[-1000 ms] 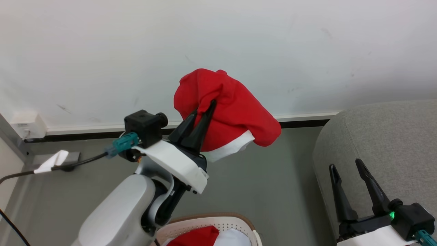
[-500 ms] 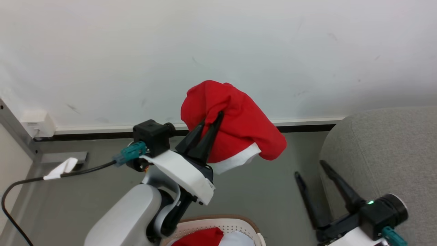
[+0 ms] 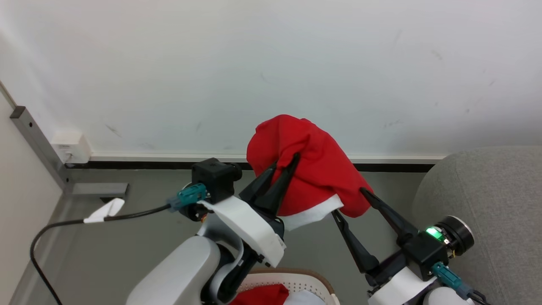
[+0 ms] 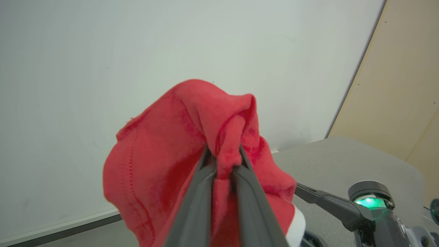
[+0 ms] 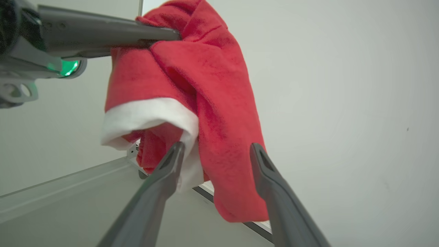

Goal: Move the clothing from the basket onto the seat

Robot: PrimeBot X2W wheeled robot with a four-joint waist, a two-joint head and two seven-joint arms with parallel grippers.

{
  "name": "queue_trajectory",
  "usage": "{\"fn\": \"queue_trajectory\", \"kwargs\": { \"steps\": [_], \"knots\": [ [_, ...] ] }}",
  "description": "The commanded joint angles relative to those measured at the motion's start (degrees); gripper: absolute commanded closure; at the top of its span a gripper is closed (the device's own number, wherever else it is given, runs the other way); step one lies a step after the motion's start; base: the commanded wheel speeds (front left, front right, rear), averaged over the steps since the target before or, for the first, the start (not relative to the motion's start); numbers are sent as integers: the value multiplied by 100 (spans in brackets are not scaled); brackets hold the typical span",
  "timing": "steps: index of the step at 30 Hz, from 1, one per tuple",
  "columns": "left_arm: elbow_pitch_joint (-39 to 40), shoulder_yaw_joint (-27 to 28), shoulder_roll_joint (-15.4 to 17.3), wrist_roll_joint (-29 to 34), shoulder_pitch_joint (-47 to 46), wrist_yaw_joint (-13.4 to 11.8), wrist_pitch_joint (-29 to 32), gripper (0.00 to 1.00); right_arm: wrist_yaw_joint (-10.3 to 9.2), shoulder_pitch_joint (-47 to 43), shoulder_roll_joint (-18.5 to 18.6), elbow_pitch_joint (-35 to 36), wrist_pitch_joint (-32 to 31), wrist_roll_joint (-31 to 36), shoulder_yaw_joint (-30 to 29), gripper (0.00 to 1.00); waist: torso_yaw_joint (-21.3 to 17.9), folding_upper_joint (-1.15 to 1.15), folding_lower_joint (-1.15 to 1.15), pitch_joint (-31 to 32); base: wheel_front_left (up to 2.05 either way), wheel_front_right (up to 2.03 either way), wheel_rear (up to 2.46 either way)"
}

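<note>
A bright red piece of clothing [image 3: 315, 169] with a white band [image 3: 311, 215] hangs in the air in front of the wall. My left gripper [image 3: 287, 159] is shut on a fold near its top [image 4: 228, 151]. My right gripper [image 3: 348, 201] stands open with its fingers on either side of the garment's hanging lower edge [image 5: 226, 178], and the pads are apart from the cloth. The white basket [image 3: 292, 279] with a brown rim shows at the bottom edge, with more red clothing [image 3: 258, 295] inside. The grey seat [image 3: 491, 190] lies to the right.
A white wall with a dark baseboard [image 3: 148, 164] runs behind the scene. At the left are a wall box [image 3: 72, 146], a metal post [image 3: 38, 142] and a black cable [image 3: 67, 222] with a white tag. Grey floor [image 3: 139, 237] lies below.
The head camera has shifted. My right gripper has swung up and left from beside the seat, so its open fingers now straddle the garment's lower edge. The left gripper's hold is unchanged.
</note>
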State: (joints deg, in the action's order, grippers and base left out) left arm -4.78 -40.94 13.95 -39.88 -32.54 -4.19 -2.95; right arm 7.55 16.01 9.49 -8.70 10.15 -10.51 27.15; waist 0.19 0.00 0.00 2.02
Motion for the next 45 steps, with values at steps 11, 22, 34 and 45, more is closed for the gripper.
{"fn": "queue_trajectory", "kwargs": {
  "steps": [11, 22, 34, 45],
  "knots": [
    [-139, -328, -290, -39, 51, 148, 25, 100, -13, 597, -155, -779, 175, -103, 328, 0, 405, 0, 0, 80, 0, 0, 0],
    [-249, -496, -356, -90, 103, 215, 73, 100, -13, 963, -293, -1384, 389, -360, 526, 100, 631, 0, 0, 114, 0, 0, 0],
    [-262, -469, -310, -127, 122, 153, 15, 100, -13, 1064, -243, -1488, 498, -638, 646, 100, 586, 0, 0, 94, 0, 0, 0],
    [-288, -468, -306, -181, 146, 103, -25, 0, -13, 854, -225, -1156, 506, -840, 327, 100, 473, 0, 0, 70, 0, 0, 0]
  ]
}}
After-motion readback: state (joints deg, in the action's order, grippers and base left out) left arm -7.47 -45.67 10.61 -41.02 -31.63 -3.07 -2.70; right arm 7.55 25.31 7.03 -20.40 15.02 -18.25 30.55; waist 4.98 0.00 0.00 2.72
